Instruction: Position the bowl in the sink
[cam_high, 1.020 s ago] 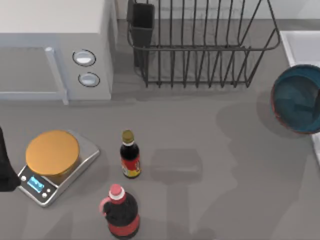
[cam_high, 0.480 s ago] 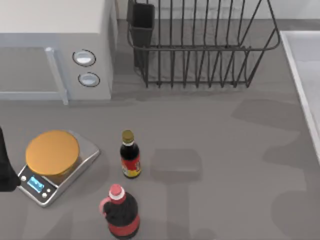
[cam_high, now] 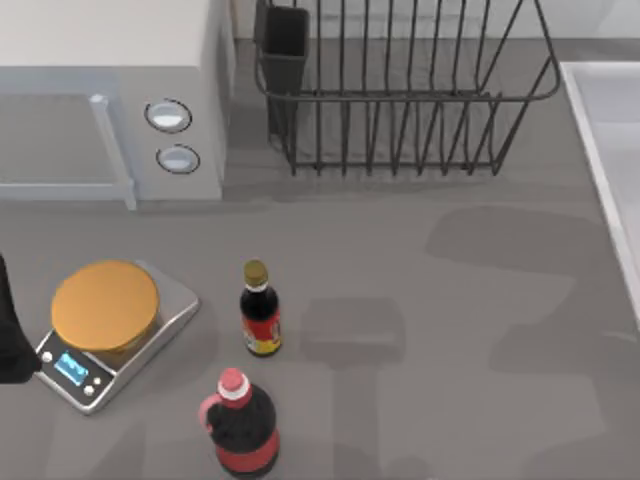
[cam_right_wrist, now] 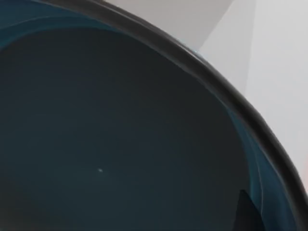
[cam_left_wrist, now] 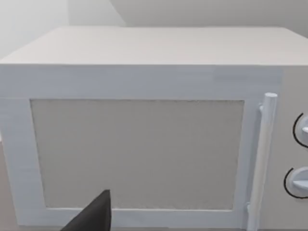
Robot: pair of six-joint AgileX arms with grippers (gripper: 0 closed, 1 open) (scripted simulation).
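The bowl is very close in the right wrist view, its teal-blue inside curving under a dark rim, with pale surfaces behind it. My right gripper is shut on the bowl; one dark fingertip shows against the bowl's inner wall. The sink, a pale basin with a raised light rim, runs off the right edge of the top view. My left arm is parked at the table's left edge, facing the microwave.
A white microwave stands at the back left and a black wire dish rack at the back middle. A kitchen scale with an orange disc sits front left. Two dark bottles stand near the front.
One second ago the tilted bowl hung at the top view's right edge over the sink's rim. It has since moved right, out of that view. The left arm has stayed still.
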